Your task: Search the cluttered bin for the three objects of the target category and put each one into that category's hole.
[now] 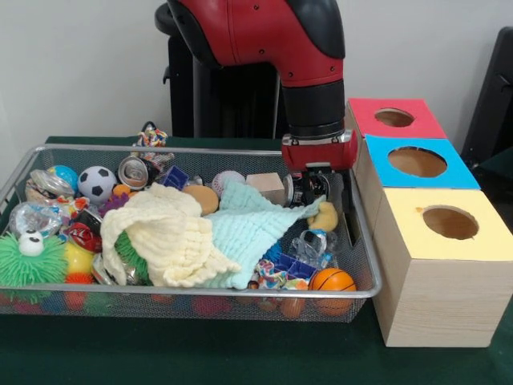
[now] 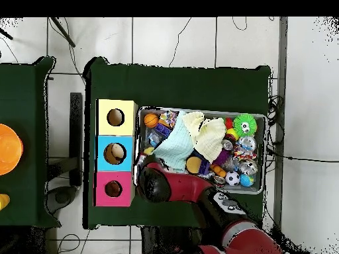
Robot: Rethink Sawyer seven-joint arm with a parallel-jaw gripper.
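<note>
- The tabletop [image 1: 200, 353], under a dark green cover, carries the wire bin and a row of three wooden boxes beside it.
- The arm [image 1: 264, 36] comes down over the bin's end nearest the boxes.
- The bin [image 1: 200, 149] is crowded: a pale yellow cloth [image 1: 164, 233] and a mint cloth [image 1: 248, 220] lie across the middle, covering part of the contents.
- The boxes have one hole each: yellow box [image 1: 441, 220], blue box [image 1: 417, 163], pink box [image 1: 394, 118]. From overhead, something pale seems to lie inside the blue hole [image 2: 115, 153]; the other two look dark. So at most one item may be sorted, and I cannot say more.
- The tool [image 1: 314, 188] hangs low in the bin beside a shiny metal can [image 1: 303, 189]; whether its fingers are spread or pinching it, I cannot tell.
- Smaller things: a soccer ball [image 1: 97, 183], a small basketball [image 1: 332, 280], a green spiky toy [image 1: 32, 261].
- The target category is not shown, so the search looks largely unfinished.
</note>
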